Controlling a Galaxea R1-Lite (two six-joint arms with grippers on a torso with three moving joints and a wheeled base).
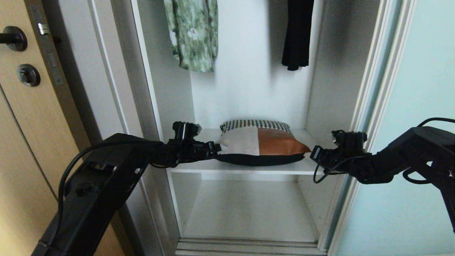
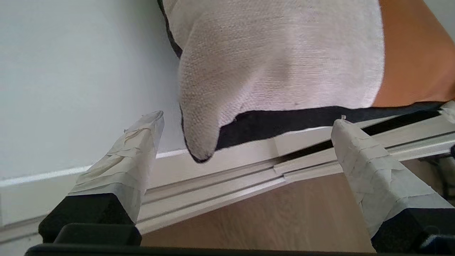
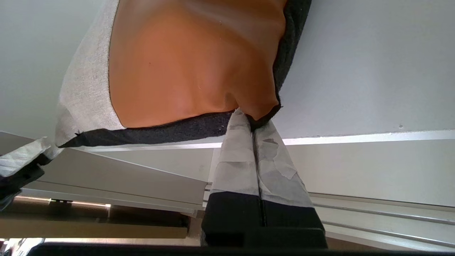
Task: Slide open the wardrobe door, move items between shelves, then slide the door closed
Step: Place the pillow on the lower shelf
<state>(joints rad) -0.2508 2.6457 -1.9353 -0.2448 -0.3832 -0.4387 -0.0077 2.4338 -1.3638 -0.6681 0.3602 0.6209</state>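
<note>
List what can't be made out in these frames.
- Tops and hangers of the green floral garment and the black garment: cut off by the head view's upper edge.
- Back of the bundle on the shelf: hidden by its own front.
- Right claw: shut at the bundle's corner; whether it pinches fabric is unclear.
- Sliding wardrobe door: cut off by the right edge.

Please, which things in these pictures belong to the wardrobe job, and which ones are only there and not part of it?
Part of the job:
- items, lying on the upper shelf
- lower shelf
- sliding wardrobe door, slid open to the right
- left hand, open at the bundle's corner
- right hand, shut on its other corner

Only there:
- green floral garment, hanging
- black garment, hanging
- wooden door
</note>
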